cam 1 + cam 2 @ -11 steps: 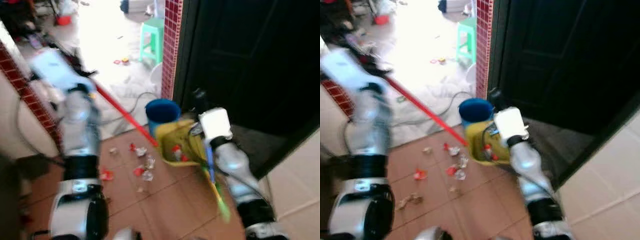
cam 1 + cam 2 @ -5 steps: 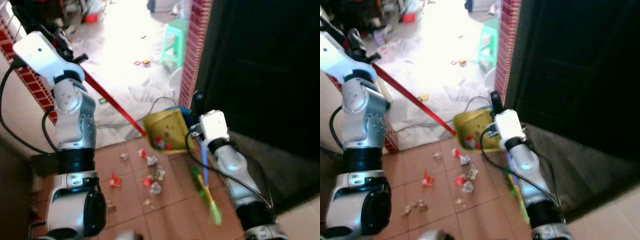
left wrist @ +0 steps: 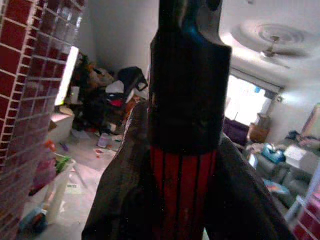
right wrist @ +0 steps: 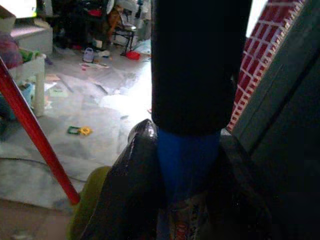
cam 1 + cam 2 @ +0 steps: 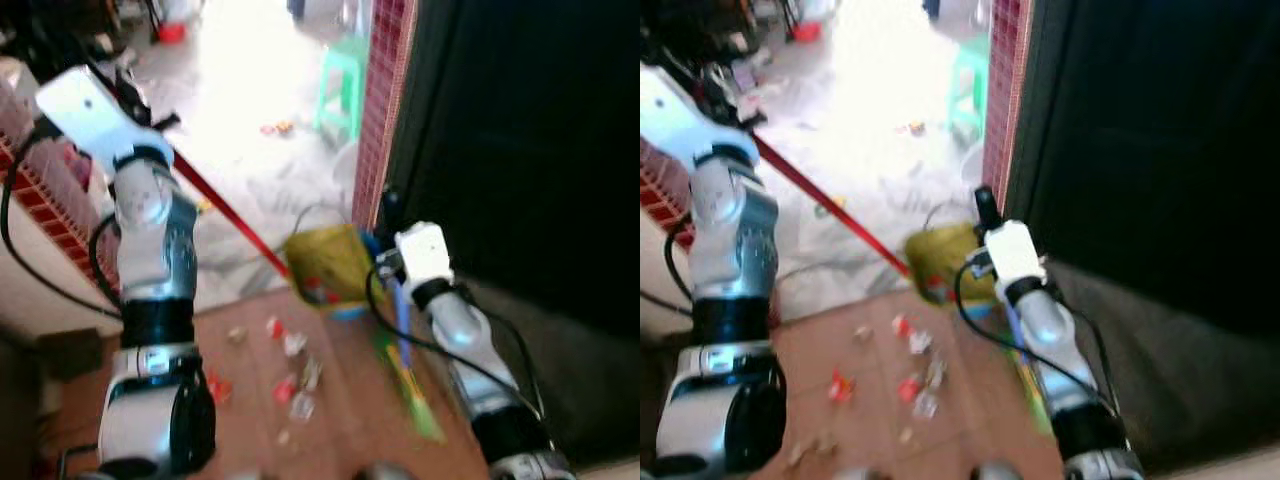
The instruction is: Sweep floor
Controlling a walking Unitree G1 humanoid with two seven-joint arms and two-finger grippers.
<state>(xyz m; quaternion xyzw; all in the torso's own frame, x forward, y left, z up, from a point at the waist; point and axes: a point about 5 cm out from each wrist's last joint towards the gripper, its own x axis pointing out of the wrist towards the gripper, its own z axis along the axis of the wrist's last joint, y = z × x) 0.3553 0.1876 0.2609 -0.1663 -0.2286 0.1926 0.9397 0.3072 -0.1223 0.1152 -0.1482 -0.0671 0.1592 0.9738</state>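
Dustpan (image 5: 322, 264) shifted slightly; right hand (image 4: 186, 150) grips blue handle (image 4: 185, 160).

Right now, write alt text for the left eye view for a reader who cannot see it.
The left tool holds a red handle running down to a yellow dustpan, while the right tool holds a blue-and-green stick. Scattered litter lies on brown floor tiles below, beside a dark door.

I see the dustpan (image 5: 322, 265) ahead, with the litter (image 5: 292, 345) on the floor (image 5: 250, 400) just before it. The pole (image 5: 225, 212) runs from the dustpan up to my left. The pillar (image 5: 378, 100) stands behind the dustpan, the stool (image 5: 340, 85) beyond, the door (image 5: 520, 150) at right.
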